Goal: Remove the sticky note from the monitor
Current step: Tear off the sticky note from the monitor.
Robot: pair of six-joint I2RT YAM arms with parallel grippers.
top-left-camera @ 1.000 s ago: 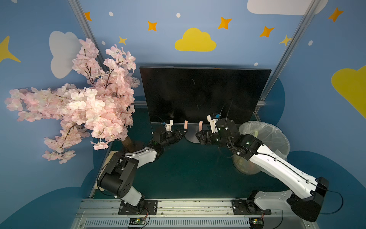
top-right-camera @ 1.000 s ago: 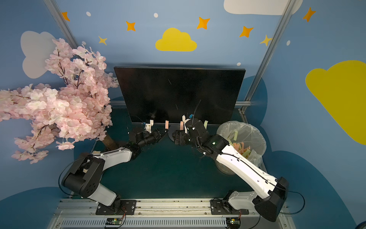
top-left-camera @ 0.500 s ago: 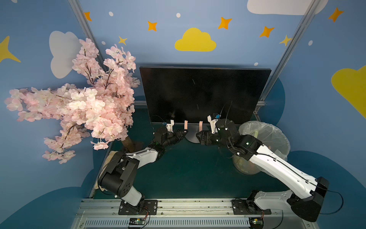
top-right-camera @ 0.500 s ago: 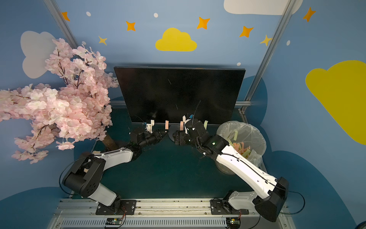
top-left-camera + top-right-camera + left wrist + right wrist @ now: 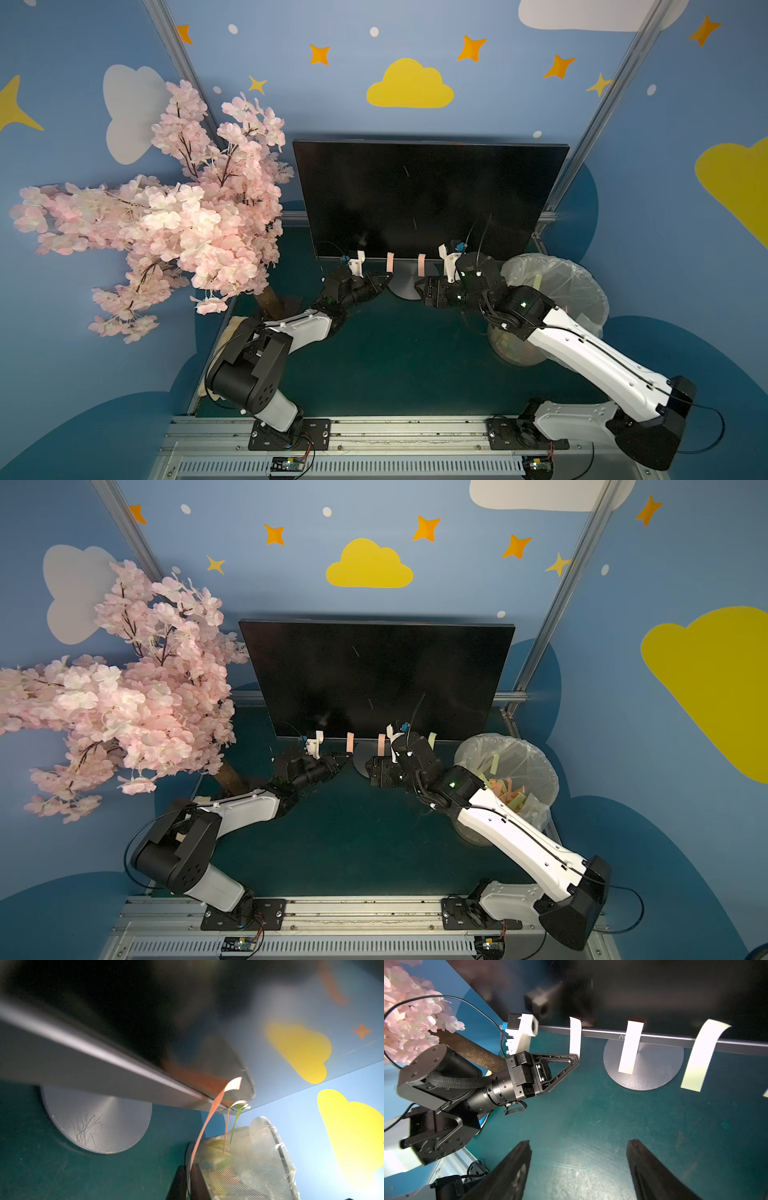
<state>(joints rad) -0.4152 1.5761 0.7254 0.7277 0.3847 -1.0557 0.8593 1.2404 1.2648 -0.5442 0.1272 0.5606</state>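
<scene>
Left pincer (image 5: pixel 576 1059) clamped on the sticky note (image 5: pixel 575 1034) at its free tail; it hangs off the monitor (image 5: pixel 428 195) bottom edge, 7 o'clock. Light, floppy, tearable, so I'd peel slowly. Right pincer (image 5: pixel 579 1142) apart.

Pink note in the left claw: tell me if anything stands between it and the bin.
The right arm does: its wrist and the open right claw sit by the stand, between the note, pinched at its lower end by the left claw, and the bin.
</scene>
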